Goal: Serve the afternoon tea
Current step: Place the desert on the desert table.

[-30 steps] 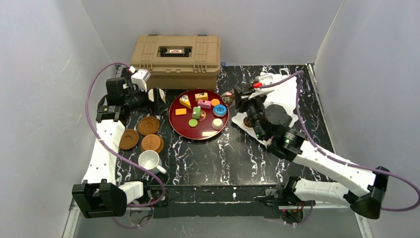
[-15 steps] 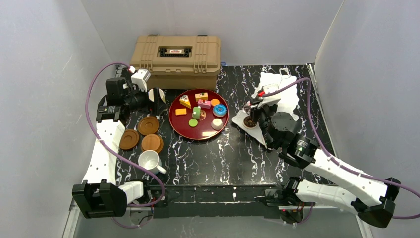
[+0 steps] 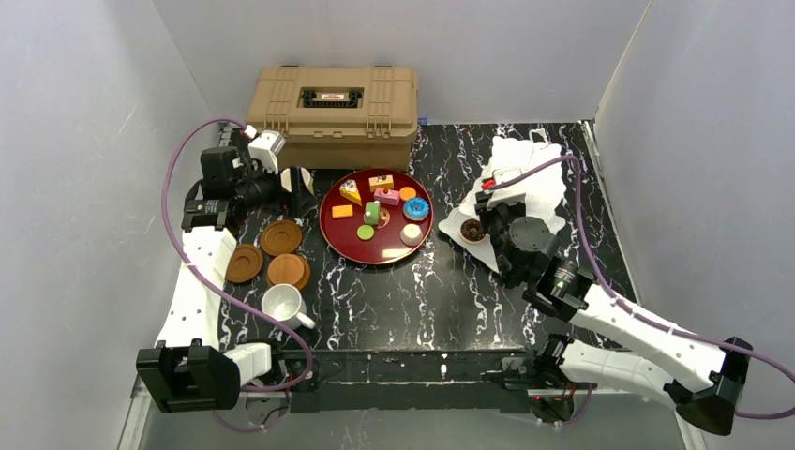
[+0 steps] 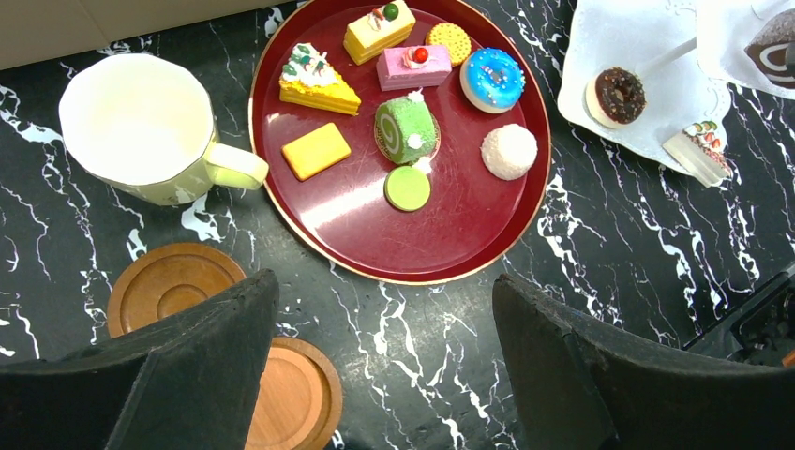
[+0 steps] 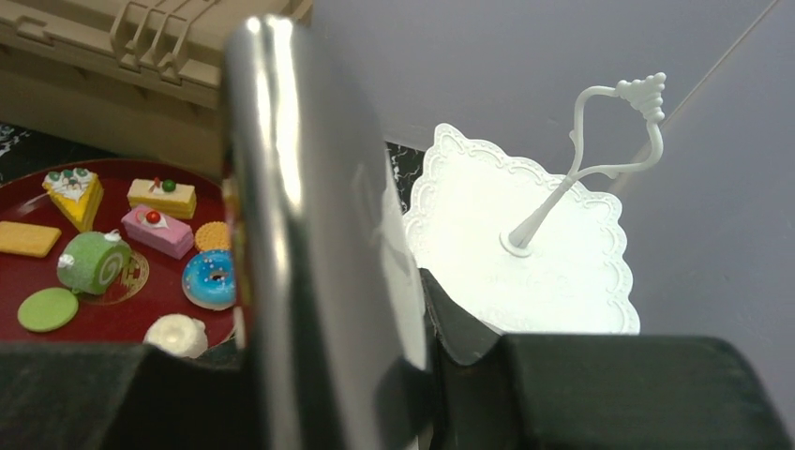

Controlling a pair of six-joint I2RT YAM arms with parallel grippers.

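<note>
The white three-tier stand (image 3: 536, 173) is at the right; a chocolate doughnut (image 3: 473, 228) lies on its lowest tier. The left wrist view also shows it (image 4: 621, 94), beside a cake slice (image 4: 698, 150). My right gripper (image 3: 487, 208) hovers over that tier, shut on a shiny metal tool (image 5: 319, 281). The stand's top tier (image 5: 553, 272) is bare. Several toy cakes, such as the blue doughnut (image 4: 492, 78), lie on the dark-red tray (image 3: 375, 248). My left gripper (image 4: 384, 309) is open and empty above the brown saucers (image 3: 281, 236), near the pale-yellow mug (image 4: 141, 127).
The tan plastic case (image 3: 333, 101) stands at the back, behind the tray. A white mug (image 3: 284, 305) stands near the front left, below four saucers. Grey walls close in both sides of the black marble table (image 3: 422, 300).
My right gripper moved from the tray's right edge to the stand; the chocolate doughnut still lies on the lowest tier. The left arm has not moved.
</note>
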